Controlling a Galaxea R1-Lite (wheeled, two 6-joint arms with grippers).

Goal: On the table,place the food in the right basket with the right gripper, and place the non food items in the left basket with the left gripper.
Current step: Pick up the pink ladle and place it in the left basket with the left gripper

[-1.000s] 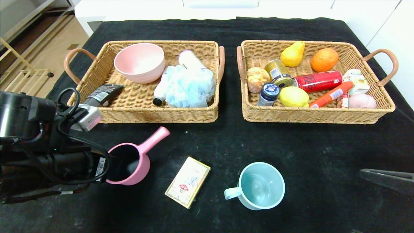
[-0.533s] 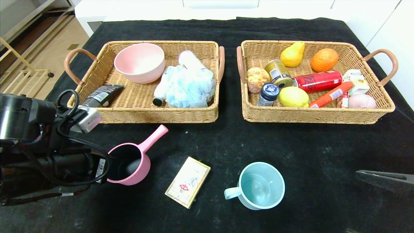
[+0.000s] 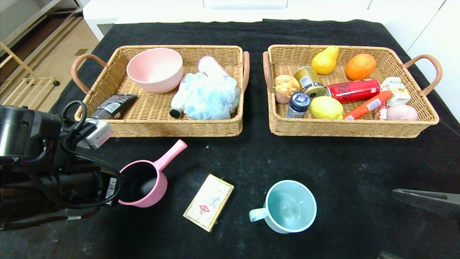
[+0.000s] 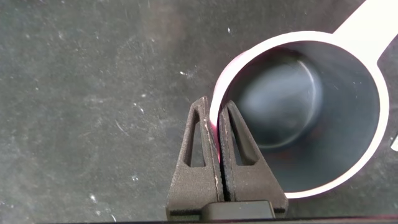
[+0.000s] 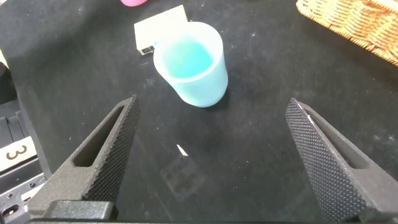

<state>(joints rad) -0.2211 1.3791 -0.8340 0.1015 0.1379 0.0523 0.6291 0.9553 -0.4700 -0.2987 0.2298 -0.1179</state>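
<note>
My left gripper [image 3: 116,185] is shut on the near rim of the pink long-handled pan [image 3: 145,183] at the front left of the table; in the left wrist view the jaws [image 4: 214,107] pinch the pan's rim [image 4: 373,143] between them. The flat beige box [image 3: 208,202] and the light blue mug [image 3: 289,205] lie on the black cloth at the front centre. My right gripper [image 3: 427,200] is open and empty at the front right, with the mug [image 5: 193,62] and box [image 5: 158,28] beyond its jaws [image 5: 212,102]. The lemon [image 3: 326,107], gold can [image 3: 309,82] and orange sausage [image 3: 368,104] lie in the right basket [image 3: 352,130].
The left basket [image 3: 161,130] holds a pink bowl [image 3: 155,69], a blue bath sponge [image 3: 210,96], a white bottle and a dark tube [image 3: 113,106]. The right basket also holds a pear, an orange, a red can and a jar. Black cloth separates the baskets from the front objects.
The left gripper stays shut on the pan, which has shifted only slightly. The right gripper has barely moved.
</note>
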